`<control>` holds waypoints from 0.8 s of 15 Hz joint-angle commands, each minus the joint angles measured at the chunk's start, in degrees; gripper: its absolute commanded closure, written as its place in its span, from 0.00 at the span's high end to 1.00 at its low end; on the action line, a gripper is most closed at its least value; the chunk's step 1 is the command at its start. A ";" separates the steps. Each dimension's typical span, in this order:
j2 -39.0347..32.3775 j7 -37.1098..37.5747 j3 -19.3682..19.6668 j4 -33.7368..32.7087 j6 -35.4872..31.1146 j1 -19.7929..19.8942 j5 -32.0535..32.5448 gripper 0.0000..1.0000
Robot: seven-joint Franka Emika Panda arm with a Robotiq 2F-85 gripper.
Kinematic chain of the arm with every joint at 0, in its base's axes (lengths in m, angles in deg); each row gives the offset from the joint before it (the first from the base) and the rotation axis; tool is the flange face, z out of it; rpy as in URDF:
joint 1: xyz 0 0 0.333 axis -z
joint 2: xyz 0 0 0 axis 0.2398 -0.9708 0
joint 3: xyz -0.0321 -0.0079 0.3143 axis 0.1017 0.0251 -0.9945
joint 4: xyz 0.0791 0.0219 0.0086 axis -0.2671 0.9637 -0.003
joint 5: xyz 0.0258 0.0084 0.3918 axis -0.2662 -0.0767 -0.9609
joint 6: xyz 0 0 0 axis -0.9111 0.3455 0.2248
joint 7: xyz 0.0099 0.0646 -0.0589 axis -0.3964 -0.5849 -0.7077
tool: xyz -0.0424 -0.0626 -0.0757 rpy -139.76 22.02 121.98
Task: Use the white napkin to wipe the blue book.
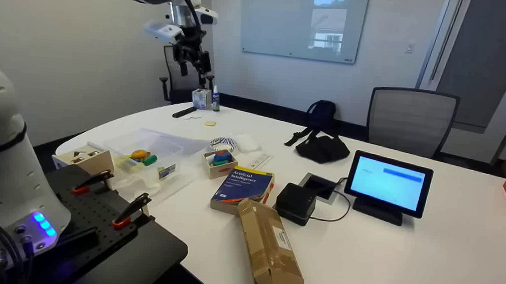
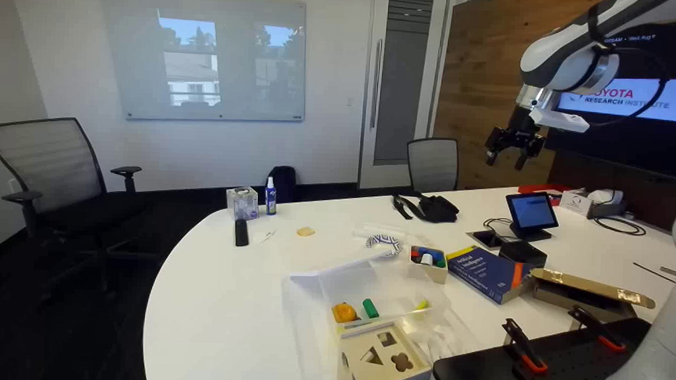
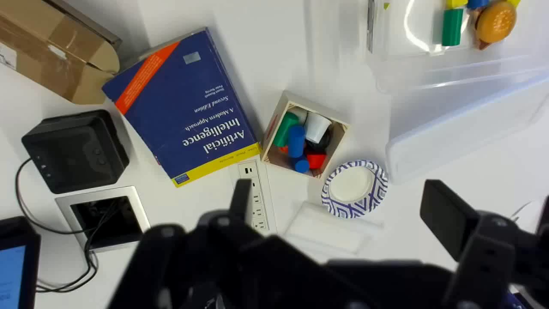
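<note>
In my wrist view, a black box (image 3: pixel 76 150) sits left of the blue book (image 3: pixel 182 109), cover up; a wooden box (image 3: pixel 316 110) of blocks (image 3: pixel 296 140) stands just right of it — lower, along the bottom of the view, my empty gripper (image 3: pixel 343 210) hangs, jaws wide apart.

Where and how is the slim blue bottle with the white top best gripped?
Probably mid-body: the slim blue bottle stands upright, a narrow shape to clasp. I'd come level from the side away from the pale cubic box, which sits close on its left in both exterior views.
</note>
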 commanded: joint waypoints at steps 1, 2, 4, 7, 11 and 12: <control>-0.04 -0.25 -0.88 -0.10 0.17 0.93 -0.34 1.00; 0.05 -0.48 -1.38 1.20 -0.82 0.29 -0.76 1.00; -0.07 -0.49 -2.77 3.63 -1.99 -0.72 -0.72 1.00; -1.33 -0.68 -5.46 7.80 -3.72 -2.65 -1.49 1.00; -5.08 3.15 -9.83 14.39 -13.31 -4.16 0.33 1.00; -6.97 4.13 -10.50 15.54 -15.83 -4.36 -0.08 1.00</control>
